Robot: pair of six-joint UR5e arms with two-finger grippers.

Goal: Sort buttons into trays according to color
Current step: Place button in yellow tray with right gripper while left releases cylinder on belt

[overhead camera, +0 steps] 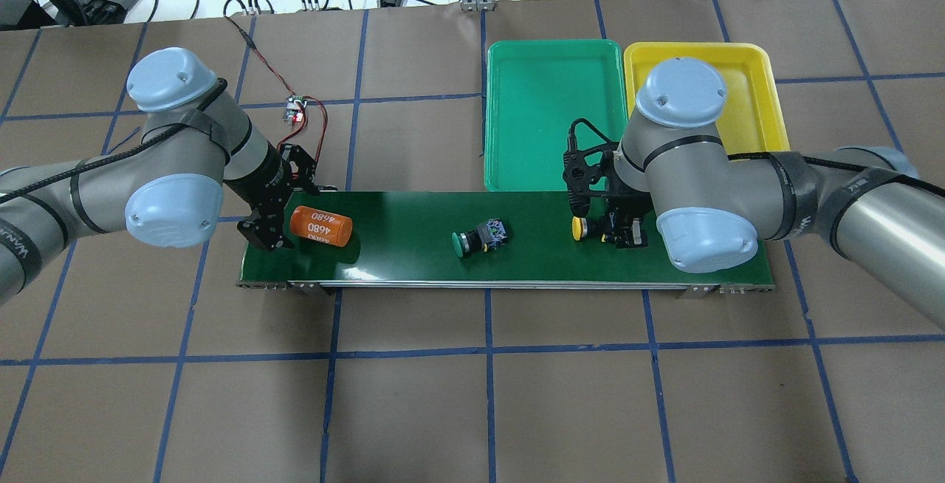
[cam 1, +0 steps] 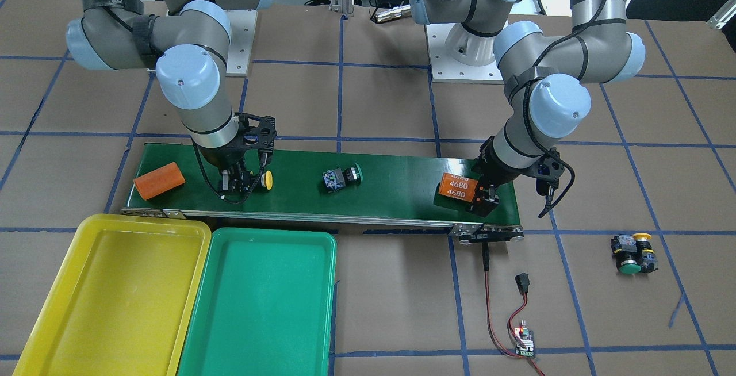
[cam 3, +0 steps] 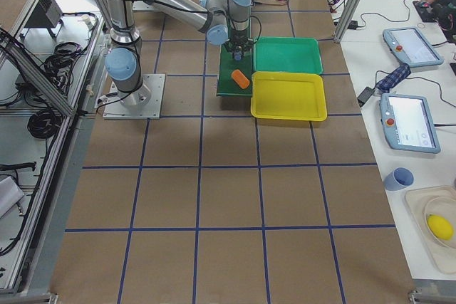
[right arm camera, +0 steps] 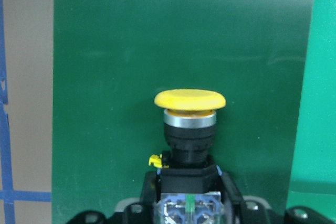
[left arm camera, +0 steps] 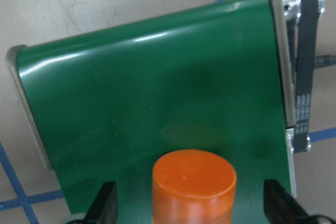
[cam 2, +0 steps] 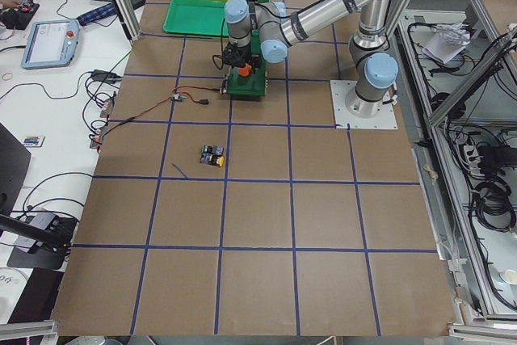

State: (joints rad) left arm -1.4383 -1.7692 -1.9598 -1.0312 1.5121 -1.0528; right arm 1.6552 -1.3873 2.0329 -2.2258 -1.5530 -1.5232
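My right gripper (right arm camera: 194,214) is down on the belt (right arm camera: 184,35) with its fingers closing, one on either side of the black body of a yellow button (right arm camera: 190,124). The button lies on its side with its cap pointing away from my wrist. I see no gap at either finger.

My left gripper (left arm camera: 191,205) is spread wide, straddling an orange cylinder (left arm camera: 194,187) at the belt's left end without touching it.

Between my two grippers a green button (cam 1: 342,177) lies mid-belt. Another orange cylinder (cam 1: 159,180) sits at the right end.

Just past the belt's far edge, the green tray (cam 1: 270,235) and yellow tray (cam 1: 86,232) lie side by side.

On the table (cam 1: 402,307), off the belt's left end, a second yellow button (cam 1: 641,238) and second green button (cam 1: 631,267) lie together.
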